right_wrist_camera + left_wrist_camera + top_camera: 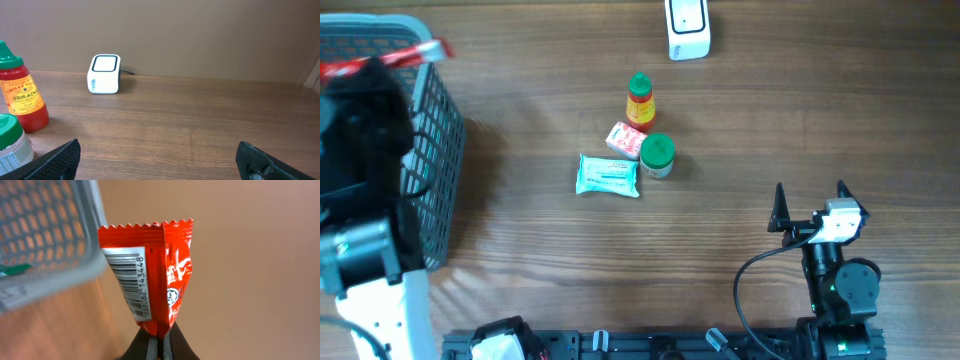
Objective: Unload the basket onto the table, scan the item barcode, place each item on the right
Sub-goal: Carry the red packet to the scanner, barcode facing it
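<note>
Holding: left gripper (pixel 160 342) pinched shut on the bottom seam of a red snack packet (pixel 150 275), upright beside the grey mesh basket (pixel 45 235).
Barcode (pixel 129 282): on the packet's white panel, facing the wrist camera.
Right gripper (pixel 810 195): jaws wide apart, low over the table.
Scanner (pixel 687 28): white, at the far edge, well apart from the packet.

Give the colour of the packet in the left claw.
The packet is red with a white barcode panel; the left wrist view shows it best.
</note>
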Action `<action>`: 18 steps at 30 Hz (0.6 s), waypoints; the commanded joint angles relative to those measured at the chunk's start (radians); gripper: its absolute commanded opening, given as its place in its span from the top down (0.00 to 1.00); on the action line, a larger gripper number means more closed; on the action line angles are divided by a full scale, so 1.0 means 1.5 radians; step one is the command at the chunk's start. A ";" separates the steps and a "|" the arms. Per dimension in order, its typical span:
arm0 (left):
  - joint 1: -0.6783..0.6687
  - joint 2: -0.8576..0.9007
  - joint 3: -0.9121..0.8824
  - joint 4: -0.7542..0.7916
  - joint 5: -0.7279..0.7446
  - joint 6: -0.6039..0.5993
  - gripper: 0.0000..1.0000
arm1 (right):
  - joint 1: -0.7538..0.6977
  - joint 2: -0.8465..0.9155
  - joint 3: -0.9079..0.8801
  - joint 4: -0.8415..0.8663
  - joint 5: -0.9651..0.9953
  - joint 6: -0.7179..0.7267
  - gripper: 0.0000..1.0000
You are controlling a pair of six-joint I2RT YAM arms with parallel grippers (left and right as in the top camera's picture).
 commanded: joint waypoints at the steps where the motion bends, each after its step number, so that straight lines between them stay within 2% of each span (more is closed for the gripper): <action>1: -0.109 0.049 0.001 -0.020 -0.017 0.240 0.96 | -0.003 0.001 0.000 0.003 -0.011 -0.003 0.00; 4: -0.197 0.115 0.001 -0.047 -0.017 0.328 0.96 | -0.003 0.001 0.000 0.003 -0.011 -0.003 0.00; 10: -0.304 0.229 0.001 -0.080 -0.019 0.413 0.96 | -0.003 0.001 0.000 0.003 -0.011 -0.003 0.00; 14: -0.354 0.297 0.001 -0.106 -0.031 0.451 0.96 | -0.003 0.001 0.000 0.003 -0.011 -0.003 0.00; 18: -0.381 0.350 0.001 -0.139 -0.086 0.452 0.96 | -0.003 0.001 0.000 0.003 -0.011 -0.003 0.00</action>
